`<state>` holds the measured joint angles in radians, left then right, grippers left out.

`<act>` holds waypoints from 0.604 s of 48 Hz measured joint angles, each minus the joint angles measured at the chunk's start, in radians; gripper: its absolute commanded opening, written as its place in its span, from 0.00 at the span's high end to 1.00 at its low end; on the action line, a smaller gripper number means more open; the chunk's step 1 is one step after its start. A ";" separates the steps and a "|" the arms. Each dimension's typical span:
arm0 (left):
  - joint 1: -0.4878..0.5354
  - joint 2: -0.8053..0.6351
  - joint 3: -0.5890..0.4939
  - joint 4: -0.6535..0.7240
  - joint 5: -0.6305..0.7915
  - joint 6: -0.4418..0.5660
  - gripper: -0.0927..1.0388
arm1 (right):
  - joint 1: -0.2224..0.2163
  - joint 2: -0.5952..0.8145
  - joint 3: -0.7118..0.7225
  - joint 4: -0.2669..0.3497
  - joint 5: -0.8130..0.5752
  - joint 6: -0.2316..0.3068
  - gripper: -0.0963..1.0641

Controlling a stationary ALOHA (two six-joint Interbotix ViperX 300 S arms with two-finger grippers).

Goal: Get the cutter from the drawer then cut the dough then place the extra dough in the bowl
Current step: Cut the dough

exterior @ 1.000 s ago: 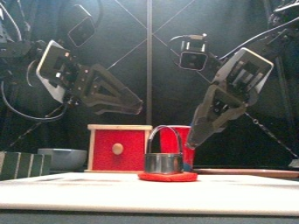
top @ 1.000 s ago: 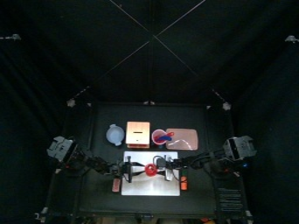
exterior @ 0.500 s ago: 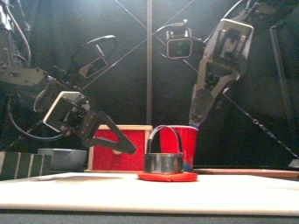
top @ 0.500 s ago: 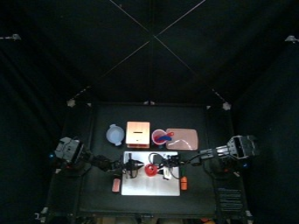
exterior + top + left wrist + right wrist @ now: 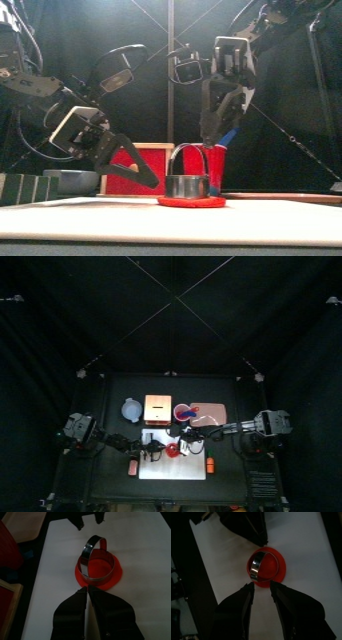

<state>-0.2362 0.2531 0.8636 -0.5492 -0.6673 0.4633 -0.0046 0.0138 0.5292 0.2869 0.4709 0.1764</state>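
A flat red dough disc (image 5: pixel 171 452) lies on the white cutting board (image 5: pixel 181 469). The round metal cutter (image 5: pixel 187 184) stands on the dough (image 5: pixel 191 202), its wire handle arched upward. In the left wrist view the cutter (image 5: pixel 91 553) sits on the dough (image 5: pixel 103 571), and my left gripper (image 5: pixel 87 592) is shut with its tips at the dough's near rim. My left gripper (image 5: pixel 147 174) hangs low beside the cutter. My right gripper (image 5: pixel 263 588) is open, above the dough (image 5: pixel 272 566) and cutter (image 5: pixel 257 564); in the front view my right gripper (image 5: pixel 210 137) hovers over the handle.
Behind the board stand the wooden box (image 5: pixel 158 408) with its red drawer front (image 5: pixel 131 169), the blue-grey bowl (image 5: pixel 130 409) to its left, and the pink tray (image 5: pixel 217 416) with the red cup (image 5: pixel 185 412). Small orange pieces (image 5: pixel 210 464) lie by the board's sides.
My left gripper has dropped low toward the board beside the dough. My right gripper rose a little near the cutter. Cutter and dough have not moved.
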 measured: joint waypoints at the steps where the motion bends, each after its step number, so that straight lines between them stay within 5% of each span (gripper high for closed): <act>1: 0.002 0.002 -0.002 0.000 0.000 0.000 0.42 | -0.002 0.000 -0.002 -0.006 0.000 0.008 0.29; 29: 0.002 0.057 -0.035 0.000 0.008 0.000 0.42 | 0.015 0.043 -0.055 -0.018 -0.040 0.031 0.29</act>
<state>-0.2347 0.3099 0.8283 -0.5492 -0.6596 0.4633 0.0107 0.0568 0.4740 0.2684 0.4310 0.2071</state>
